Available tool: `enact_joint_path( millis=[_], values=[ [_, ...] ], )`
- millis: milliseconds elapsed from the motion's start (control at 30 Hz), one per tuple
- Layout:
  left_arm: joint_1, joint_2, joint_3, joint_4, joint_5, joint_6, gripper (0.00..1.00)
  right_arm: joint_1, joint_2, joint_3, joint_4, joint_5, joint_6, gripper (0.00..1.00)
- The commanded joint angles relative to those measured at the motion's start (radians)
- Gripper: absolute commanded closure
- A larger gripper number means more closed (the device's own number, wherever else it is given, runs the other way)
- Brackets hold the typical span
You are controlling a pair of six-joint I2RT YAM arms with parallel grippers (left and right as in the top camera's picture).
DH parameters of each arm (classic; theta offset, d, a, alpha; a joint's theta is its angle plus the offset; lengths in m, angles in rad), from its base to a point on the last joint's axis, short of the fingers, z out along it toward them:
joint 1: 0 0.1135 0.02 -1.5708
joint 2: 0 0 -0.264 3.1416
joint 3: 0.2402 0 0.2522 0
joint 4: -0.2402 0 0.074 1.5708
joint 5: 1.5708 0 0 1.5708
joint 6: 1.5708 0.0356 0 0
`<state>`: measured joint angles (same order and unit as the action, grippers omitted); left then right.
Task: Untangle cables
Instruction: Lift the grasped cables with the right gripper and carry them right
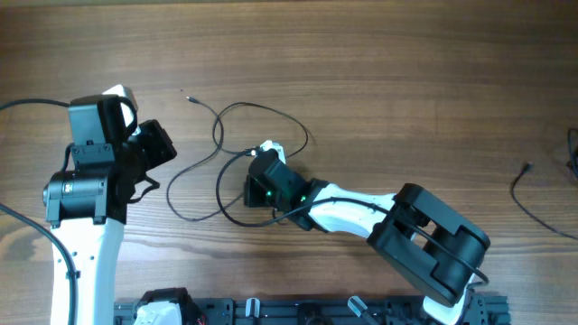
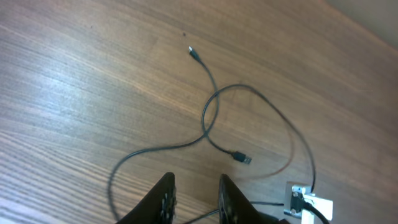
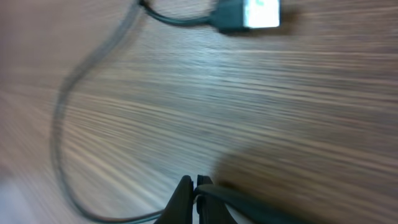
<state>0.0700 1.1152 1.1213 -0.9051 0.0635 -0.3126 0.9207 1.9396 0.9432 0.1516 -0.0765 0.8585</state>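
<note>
your right gripper (image 3: 194, 185) looks pinched closed on the cable (image 2: 204, 118), though that view's pretty blurry. the cable lies in loose loops mid table (image 1: 361, 54), between your two arms. your left gripper (image 2: 196, 196) hangs by the left loop, jaws slightly apart, holding nothing.

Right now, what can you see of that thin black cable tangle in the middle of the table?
The cable tangle is thin, black, rubbery-looking cord lying flat on the wooden table in loose loops that cross each other. Two ends show: a small plug lying free, and another plug inside a loop. The right gripper seems shut on one strand; the left gripper touches nothing.
</note>
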Motion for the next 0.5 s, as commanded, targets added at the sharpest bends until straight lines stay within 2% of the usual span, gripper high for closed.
enact_joint_path(
  millis=[0, 167, 233, 333, 467],
  values=[
    [-0.003, -0.003, 0.008, -0.014, -0.017, 0.021, 0.75, -0.055, -0.053, 0.013, -0.113, 0.058, -0.245, 0.96],
    [-0.003, -0.003, 0.008, -0.016, -0.017, 0.021, 0.75, -0.262, -0.438, 0.125, -0.413, 0.065, -0.581, 0.96],
    [-0.003, -0.002, 0.008, -0.017, -0.017, 0.021, 0.75, -0.378, -0.616, 0.178, -0.481, 0.135, -0.597, 0.96],
    [-0.003, -0.002, 0.008, -0.02, -0.017, 0.021, 0.75, -0.652, -0.891, 0.225, -0.508, 0.292, -0.625, 0.96],
    [-0.003, -0.002, 0.008, -0.028, -0.017, 0.021, 0.75, -1.017, -1.067, 0.225, -0.485, 0.458, -0.688, 0.96]
  ],
)
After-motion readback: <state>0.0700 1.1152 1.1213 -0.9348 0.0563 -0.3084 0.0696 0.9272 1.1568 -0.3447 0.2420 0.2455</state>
